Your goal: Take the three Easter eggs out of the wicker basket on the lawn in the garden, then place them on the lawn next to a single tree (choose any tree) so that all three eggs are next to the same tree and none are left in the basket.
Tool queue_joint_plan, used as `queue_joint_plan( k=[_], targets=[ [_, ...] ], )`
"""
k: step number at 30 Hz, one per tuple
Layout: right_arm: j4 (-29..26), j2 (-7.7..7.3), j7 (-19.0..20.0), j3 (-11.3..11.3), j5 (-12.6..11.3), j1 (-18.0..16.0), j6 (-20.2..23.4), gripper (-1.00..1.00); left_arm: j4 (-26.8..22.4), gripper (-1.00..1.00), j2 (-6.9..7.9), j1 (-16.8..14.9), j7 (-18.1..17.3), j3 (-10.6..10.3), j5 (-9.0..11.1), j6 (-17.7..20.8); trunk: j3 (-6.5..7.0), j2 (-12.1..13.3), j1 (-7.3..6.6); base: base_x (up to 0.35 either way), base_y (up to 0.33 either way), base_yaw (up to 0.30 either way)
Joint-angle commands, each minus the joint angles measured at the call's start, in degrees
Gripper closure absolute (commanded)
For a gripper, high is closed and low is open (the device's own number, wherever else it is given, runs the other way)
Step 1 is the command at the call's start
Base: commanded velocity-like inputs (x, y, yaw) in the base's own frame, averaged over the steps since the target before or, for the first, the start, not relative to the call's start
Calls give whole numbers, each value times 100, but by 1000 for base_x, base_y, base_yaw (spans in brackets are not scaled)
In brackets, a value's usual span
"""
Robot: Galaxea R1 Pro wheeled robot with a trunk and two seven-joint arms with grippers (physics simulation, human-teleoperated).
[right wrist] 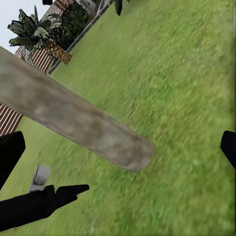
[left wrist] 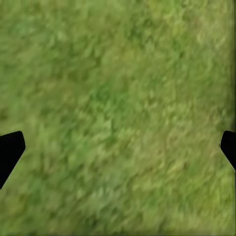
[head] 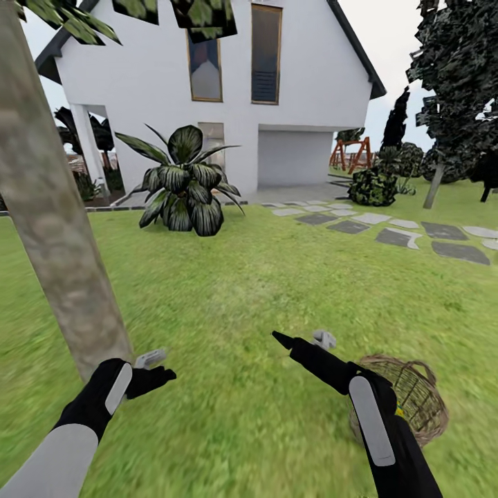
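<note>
Wicker basket (head: 408, 398) sat on the lawn (head: 263, 290) just beside the right hand (head: 304, 340), a bit of a yellow egg showing. Both hands were spread and empty, left hand (head: 153, 366) near the tree (head: 48, 207). A hurried reach might tip the basket.

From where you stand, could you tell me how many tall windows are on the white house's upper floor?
2, on the white gabled house: the left wood-framed window, its top behind dark leaves, and the taller right window beside it. Other walls are hidden.
</note>
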Motion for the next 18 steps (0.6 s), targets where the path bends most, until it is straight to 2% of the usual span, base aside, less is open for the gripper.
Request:
queue_joint_plan(
  k=[1,18],
  targets=[
    [-1,6,36,-17,21,-6,32,-100,-6,-100,-1,-2,-31,17,-21,29,19,38,-23,0,0,-203],
    [16,5,45,-300,21,-6,27,-100,-6,-100,-1,-2,-23,43,-21,25,444,720,-396,0,0,-203]
  ],
)
